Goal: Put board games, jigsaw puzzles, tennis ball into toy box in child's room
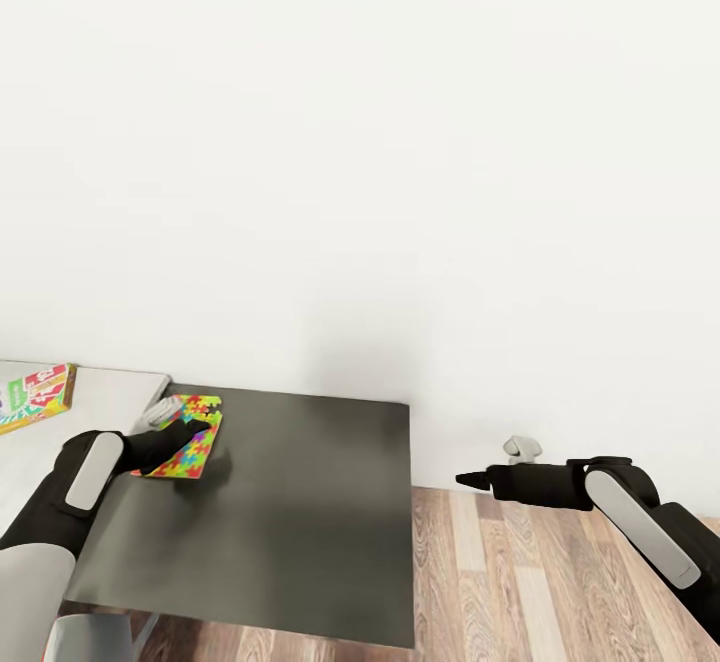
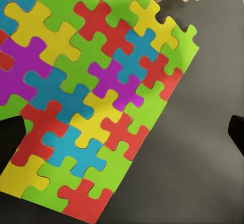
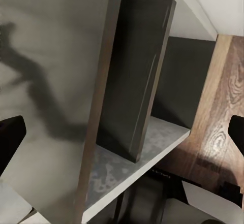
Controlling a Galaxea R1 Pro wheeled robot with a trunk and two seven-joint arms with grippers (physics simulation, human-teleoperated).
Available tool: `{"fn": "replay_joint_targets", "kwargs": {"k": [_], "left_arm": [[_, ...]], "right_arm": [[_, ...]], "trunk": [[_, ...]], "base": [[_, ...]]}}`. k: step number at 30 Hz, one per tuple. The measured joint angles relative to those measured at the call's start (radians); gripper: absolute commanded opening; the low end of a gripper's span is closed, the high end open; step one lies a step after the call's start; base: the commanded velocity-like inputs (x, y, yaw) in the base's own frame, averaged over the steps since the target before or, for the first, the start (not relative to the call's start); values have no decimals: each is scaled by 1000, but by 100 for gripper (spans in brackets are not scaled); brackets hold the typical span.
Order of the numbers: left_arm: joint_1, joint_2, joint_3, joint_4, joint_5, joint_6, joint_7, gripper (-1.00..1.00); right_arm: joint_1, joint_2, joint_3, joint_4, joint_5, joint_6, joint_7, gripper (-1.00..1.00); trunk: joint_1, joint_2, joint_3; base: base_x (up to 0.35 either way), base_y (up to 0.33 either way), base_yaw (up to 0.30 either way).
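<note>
- Puzzle: thin flat square of bright interlocking pieces, lying on the matte dark-grey table top.
- Left gripper hovers above it, fingers spread.
- Right gripper over plank floor, fingertips apart in its wrist view.
- Printed game box on the pale top.

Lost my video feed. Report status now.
Left tool open, over jigsaw puzzle on dark table. Right tool empty, off the table over floor. Board game far left. Nothing blocking the puzzle.

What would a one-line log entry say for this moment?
left gripper: open, over jigsaw puzzle | puzzle: flat on dark table | right gripper: beside table, empty
</note>
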Motion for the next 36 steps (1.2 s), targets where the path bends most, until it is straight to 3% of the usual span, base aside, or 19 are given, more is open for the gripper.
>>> {"fn": "replay_joint_targets", "kwargs": {"k": [13, 36], "left_arm": [[0, -1, 0, -6, 5, -1, 0, 100], [1, -1, -2, -8, 13, -1, -1, 100]], "right_arm": [[0, -1, 0, 0, -1, 0, 0, 100], [0, -1, 0, -1, -1, 0, -1, 100]], "trunk": [[0, 0, -3], [0, 0, -4]], "base": [[0, 0, -117], [0, 0, -10]]}}
